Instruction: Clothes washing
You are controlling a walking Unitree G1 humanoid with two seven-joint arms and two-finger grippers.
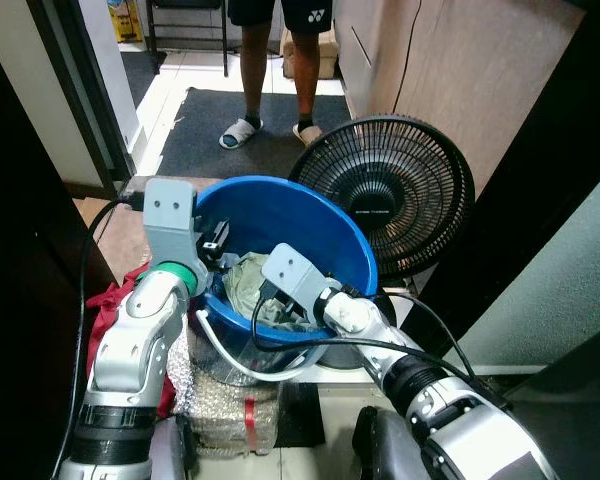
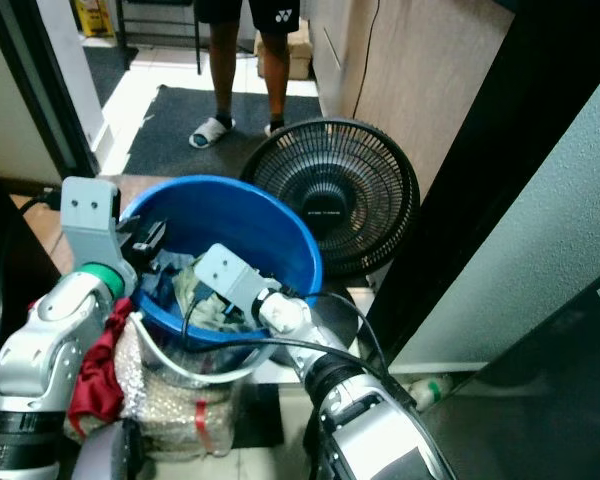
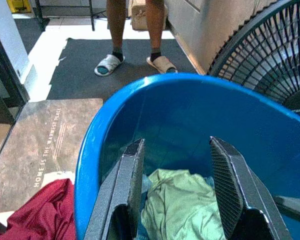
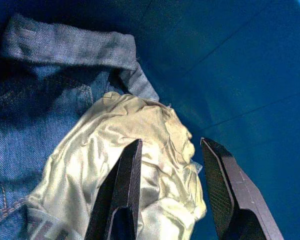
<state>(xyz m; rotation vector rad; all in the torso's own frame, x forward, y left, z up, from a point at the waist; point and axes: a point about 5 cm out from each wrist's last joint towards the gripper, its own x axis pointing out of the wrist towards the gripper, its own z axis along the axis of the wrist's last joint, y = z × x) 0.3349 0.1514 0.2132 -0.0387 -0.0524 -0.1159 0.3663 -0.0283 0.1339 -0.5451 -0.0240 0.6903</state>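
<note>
A blue plastic basin (image 1: pixel 310 205) stands in front of me with a crumpled light green garment (image 4: pixel 140 150) lying on blue denim jeans (image 4: pixel 35 115) inside it. My right gripper (image 4: pixel 170 145) is down in the basin just above the green garment, open, with one finger on either side of the cloth's bunched edge. My left gripper (image 1: pixel 215 245) hovers at the basin's left rim, pointing across it. It is open with nothing between its fingers (image 3: pixel 132 170).
A black floor fan (image 1: pixel 390 190) stands close behind the basin on the right. A red cloth (image 1: pixel 105 310) hangs at the basin's left. The basin rests on a bubble-wrapped bundle (image 1: pixel 220 400). A person's legs (image 1: pixel 275 60) stand on the dark mat beyond. Walls close in on both sides.
</note>
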